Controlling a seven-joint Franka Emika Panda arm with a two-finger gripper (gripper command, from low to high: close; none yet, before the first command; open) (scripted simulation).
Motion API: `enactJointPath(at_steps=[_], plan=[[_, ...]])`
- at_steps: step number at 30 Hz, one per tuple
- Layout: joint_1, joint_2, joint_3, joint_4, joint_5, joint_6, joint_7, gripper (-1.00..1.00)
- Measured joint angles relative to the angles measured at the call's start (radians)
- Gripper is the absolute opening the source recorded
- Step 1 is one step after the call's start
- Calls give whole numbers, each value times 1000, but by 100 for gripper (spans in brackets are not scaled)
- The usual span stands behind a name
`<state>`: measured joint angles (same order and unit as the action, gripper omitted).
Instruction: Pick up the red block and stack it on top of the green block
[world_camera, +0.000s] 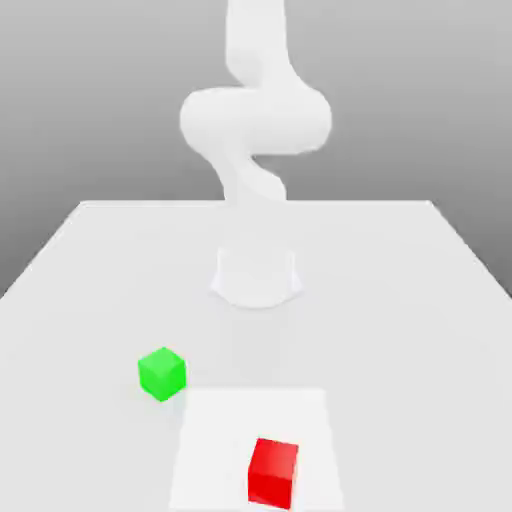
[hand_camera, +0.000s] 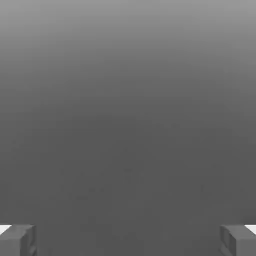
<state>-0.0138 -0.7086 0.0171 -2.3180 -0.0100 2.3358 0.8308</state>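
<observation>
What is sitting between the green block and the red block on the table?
No other block. In the exterior view, just bare white table and part of a brighter white square lie between the green block and the red block. They sit apart, not touching.

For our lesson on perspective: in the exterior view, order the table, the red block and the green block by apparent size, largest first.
1. Table, by far the largest.
2. Red block.
3. Green block.

The red block looks slightly bigger, but it sits nearer the camera, so the two cubes may really match.

A bare simulated test scene, seemingly a lab bench setup: a plain white flat table (world_camera: 90, 270), a smooth white robot arm (world_camera: 255, 120), featureless grey backdrop.
</observation>
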Motion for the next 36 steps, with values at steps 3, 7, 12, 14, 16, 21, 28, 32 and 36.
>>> enactJointPath(at_steps=[3,7,12,14,16,21,28,32,36], plan=[[-18,114,21,-22,-12,44,38,0],[-36,260,45,-51,-29,101,89,0],[-51,442,65,-86,-51,172,151,0],[-55,515,70,-101,-57,200,175,0],[-57,587,74,-115,-61,229,196,0],[-53,767,77,-151,-58,300,241,0],[-37,1018,65,-160,-61,452,280,0],[-27,1079,53,-151,-74,503,290,-100],[-25,1092,51,-149,-78,514,293,-100]])
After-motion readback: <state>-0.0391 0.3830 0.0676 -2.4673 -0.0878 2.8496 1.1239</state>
